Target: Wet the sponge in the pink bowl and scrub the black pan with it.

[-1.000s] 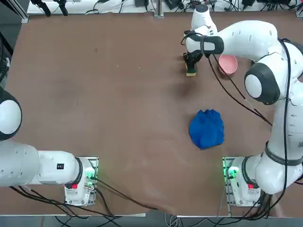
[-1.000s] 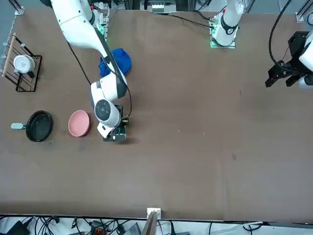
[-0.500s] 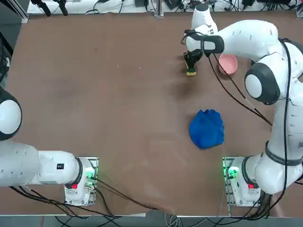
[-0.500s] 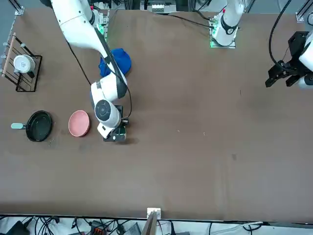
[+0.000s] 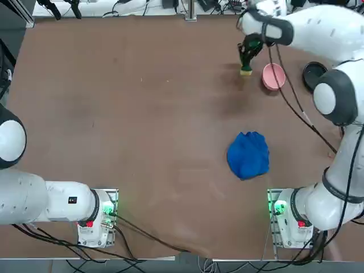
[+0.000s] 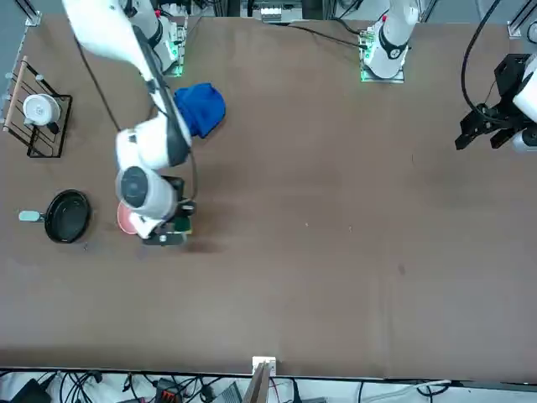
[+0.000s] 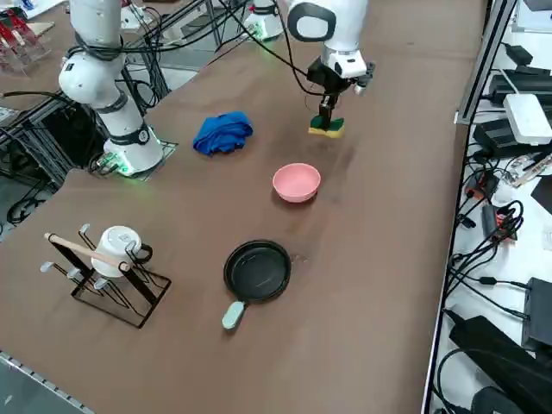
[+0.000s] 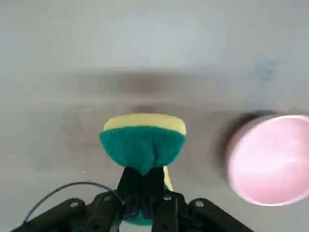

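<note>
My right gripper (image 8: 142, 186) is shut on the green sponge (image 8: 143, 142), pinching it at the waist, with the yellow layer facing the table. The sponge (image 5: 245, 69) hangs well above the table, beside the pink bowl (image 5: 273, 77) and apart from it. In the side view the gripper (image 7: 326, 108) points straight down, with the sponge (image 7: 328, 128) under it and the bowl (image 7: 297, 182) a short way off. The black pan (image 7: 257, 270) with its grey handle lies beyond the bowl. In the front view the pan (image 6: 67, 216) sits left of the bowl (image 6: 123, 220), which the wrist partly hides.
A crumpled blue cloth (image 5: 248, 154) lies in the middle of the right half of the table. A wire rack with a white mug (image 7: 108, 259) stands near the table's right edge, past the pan. Bare brown table (image 5: 142, 114) stretches to the left.
The gripper finished shutting on the sponge, lifted it off the table and carried it right towards the pink bowl. Bowl, pan and cloth have not moved.
</note>
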You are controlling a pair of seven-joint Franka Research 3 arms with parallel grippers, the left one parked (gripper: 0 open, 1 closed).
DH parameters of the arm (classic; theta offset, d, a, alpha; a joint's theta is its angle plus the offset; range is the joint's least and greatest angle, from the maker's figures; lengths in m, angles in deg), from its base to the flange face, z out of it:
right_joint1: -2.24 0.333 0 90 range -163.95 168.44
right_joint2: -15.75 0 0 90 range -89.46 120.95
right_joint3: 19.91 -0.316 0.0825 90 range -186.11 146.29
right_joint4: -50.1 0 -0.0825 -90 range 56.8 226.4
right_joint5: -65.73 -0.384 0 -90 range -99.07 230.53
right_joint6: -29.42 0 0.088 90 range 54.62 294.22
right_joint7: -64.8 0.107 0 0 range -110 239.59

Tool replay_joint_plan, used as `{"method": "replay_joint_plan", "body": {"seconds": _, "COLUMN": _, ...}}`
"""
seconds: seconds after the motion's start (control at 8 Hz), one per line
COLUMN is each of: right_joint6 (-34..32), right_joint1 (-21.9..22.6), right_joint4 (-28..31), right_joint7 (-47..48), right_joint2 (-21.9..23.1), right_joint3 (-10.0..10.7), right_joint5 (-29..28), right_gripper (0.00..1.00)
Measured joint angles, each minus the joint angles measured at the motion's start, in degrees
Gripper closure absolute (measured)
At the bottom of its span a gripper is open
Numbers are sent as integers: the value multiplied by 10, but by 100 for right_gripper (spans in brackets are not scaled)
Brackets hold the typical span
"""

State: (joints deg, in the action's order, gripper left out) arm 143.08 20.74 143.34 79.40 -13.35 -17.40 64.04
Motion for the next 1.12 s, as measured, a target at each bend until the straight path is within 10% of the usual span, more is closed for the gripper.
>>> {"method": "replay_joint_plan", "body": {"seconds": 0.62, "right_joint6": 19, "right_joint1": -129, "right_joint4": 65, "right_joint7": -201, "right_joint2": 19, "right_joint3": 3, "right_joint5": 0, "right_gripper": 96}}
{"method": "replay_joint_plan", "body": {"seconds": 1.12, "right_joint6": 121, "right_joint1": -138, "right_joint4": 188, "right_joint7": -207, "right_joint2": 52, "right_joint3": 1, "right_joint5": 0, "right_gripper": 96}}
